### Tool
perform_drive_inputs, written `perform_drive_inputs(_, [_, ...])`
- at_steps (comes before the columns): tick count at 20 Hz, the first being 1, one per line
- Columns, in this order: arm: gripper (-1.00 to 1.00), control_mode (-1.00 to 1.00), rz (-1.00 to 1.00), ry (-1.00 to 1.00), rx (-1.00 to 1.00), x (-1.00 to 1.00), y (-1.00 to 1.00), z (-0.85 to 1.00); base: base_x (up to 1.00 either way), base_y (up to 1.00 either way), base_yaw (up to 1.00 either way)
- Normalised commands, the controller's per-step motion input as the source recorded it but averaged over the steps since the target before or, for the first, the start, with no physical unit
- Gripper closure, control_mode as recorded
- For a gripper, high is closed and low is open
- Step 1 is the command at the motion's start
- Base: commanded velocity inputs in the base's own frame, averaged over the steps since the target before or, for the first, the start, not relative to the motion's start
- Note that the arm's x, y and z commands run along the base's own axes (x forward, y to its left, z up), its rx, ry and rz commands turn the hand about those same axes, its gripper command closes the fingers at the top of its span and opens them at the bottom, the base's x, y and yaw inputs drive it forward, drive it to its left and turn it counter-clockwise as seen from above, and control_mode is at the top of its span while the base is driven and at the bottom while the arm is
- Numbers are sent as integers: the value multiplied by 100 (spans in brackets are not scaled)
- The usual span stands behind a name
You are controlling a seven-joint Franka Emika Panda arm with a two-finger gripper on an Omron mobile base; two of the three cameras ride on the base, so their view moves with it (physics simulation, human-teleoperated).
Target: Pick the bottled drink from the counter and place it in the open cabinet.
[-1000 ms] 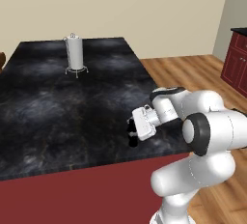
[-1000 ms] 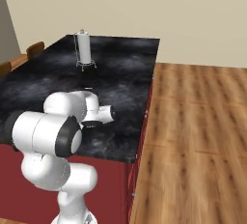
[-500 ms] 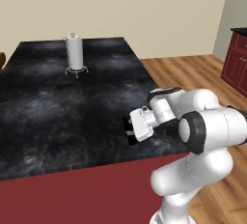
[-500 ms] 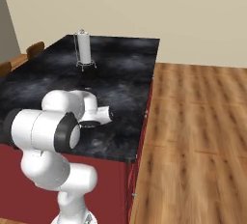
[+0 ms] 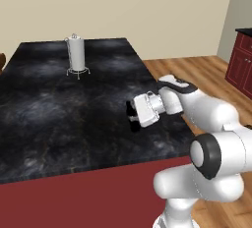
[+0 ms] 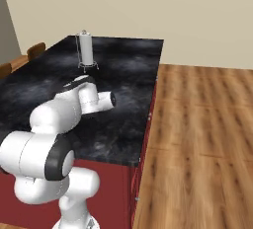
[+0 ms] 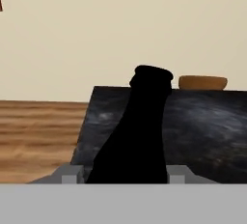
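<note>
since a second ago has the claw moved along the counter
No. In the left base view the claw is over the same spot on the counter, as far from the white cylinder on its stand as before; it has only risen a little with the bottled drink.

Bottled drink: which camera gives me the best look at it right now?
The hand view: the bottled drink is close up, its dark neck and cap outlined against the counter. In the left base view just a dark sliver shows at the gripper, which is shut on it.

The nearly black bottled drink [image 7: 137, 136] is held tilted in the gripper above the black marbled counter [image 5: 59, 109], near its right edge, narrow neck up.
</note>
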Motion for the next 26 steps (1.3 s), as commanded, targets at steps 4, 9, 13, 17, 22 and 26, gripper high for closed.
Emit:
perform_drive_inputs(4, [100, -100, -11, 1, 2, -41, -14, 84, 0, 0, 0])
perform_drive_inputs(9, [100, -100, -19, 0, 7, -29, -11, 97, 0, 0, 0])
perform_drive_inputs(13, [100, -100, -22, -6, 13, -50, -37, 63, 0, 0, 0])
perform_drive_inputs(17, [100, -100, -6, -12, 6, -25, -24, 16, 0, 0, 0])
perform_drive_inputs(22, [100, 100, 0, 1, -2, -7, 1, -4, -23, 0, 0])
perform_drive_inputs(26, [100, 100, 0, 0, 0, 0, 0, 0, -48, -12, -15])
